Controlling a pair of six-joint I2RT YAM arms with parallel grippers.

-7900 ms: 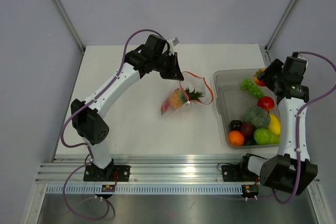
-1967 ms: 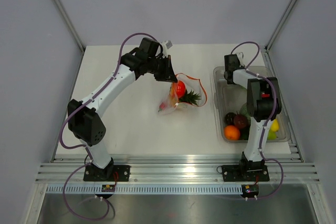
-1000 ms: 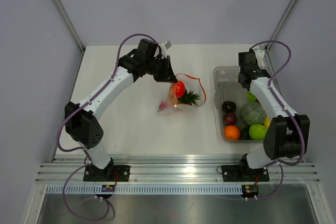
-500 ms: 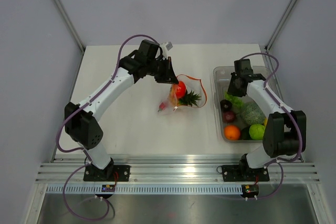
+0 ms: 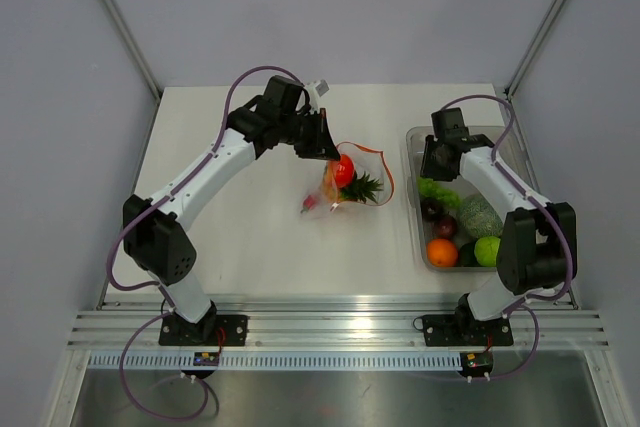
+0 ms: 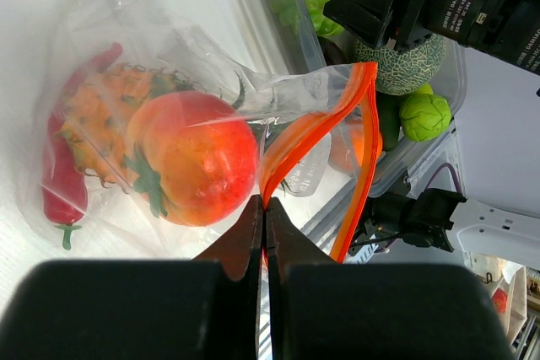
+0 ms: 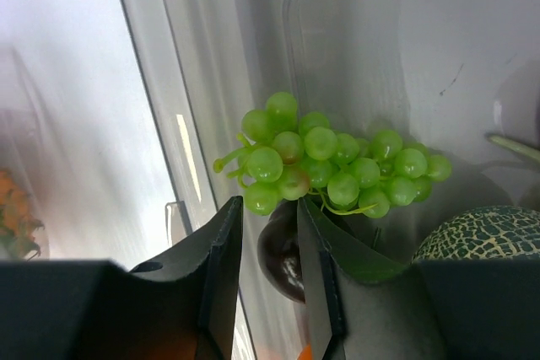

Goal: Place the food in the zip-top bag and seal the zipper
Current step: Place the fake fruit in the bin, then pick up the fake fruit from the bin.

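Right gripper [image 7: 268, 208], jaws narrowly apart and empty, hangs over the grapes [image 7: 337, 166] by the bin's [image 7: 371, 6] left wall. Left gripper [image 6: 264, 208] pinches the zipper [image 6: 364, 141], holding the part-filled bag [image 6: 84, 23] agape at the table's middle. Loading looks underway; next, descend and close on the grapes.

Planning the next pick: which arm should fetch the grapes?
Right. The right gripper hangs open by the grapes in the bin; the left gripper is shut on the orange strip of the bag.
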